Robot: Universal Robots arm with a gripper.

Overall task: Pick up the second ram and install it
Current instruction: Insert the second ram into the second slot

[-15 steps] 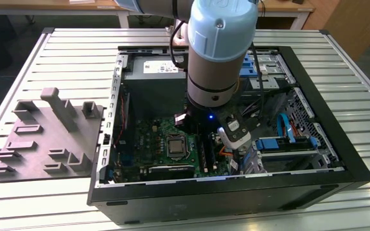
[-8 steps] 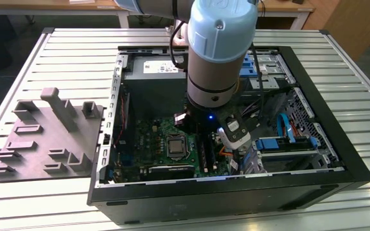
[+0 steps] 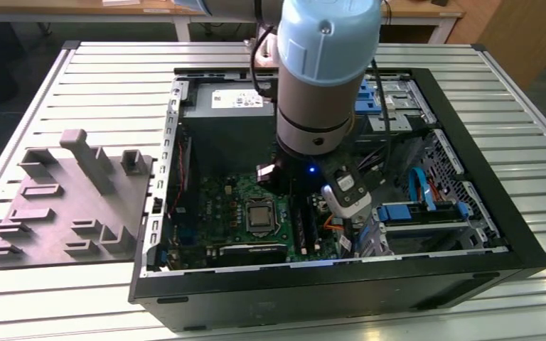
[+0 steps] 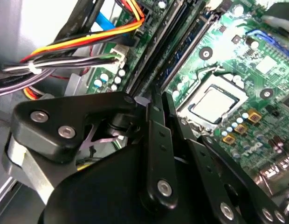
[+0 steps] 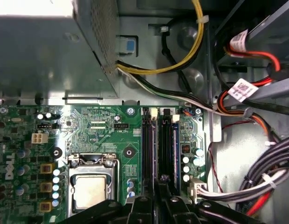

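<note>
My end effector [image 5: 159, 183] fills the near foreground in both wrist views, black fingers [image 4: 156, 135] drawn narrow with the tips almost together. It hangs low over the memory slots [image 5: 150, 144] of the green motherboard [image 5: 102, 130]. A dark-blue strip, the second ram [image 5: 169, 149] as far as I can tell, lies lengthwise in those slots and runs out from under my fingertips. I cannot tell whether I am pinching it.

Just beside the slots sits the silver processor socket [image 5: 91, 186]. Beyond it is the grey power supply [image 5: 42, 51]. A cable bundle [image 5: 270, 177] lies on the slots' other side.

In the exterior view, the open computer case [image 3: 500, 234] rests on the slatted bench [image 3: 539, 305]. A grey moulded fixture [image 3: 65, 199] sits at that view's left.
</note>
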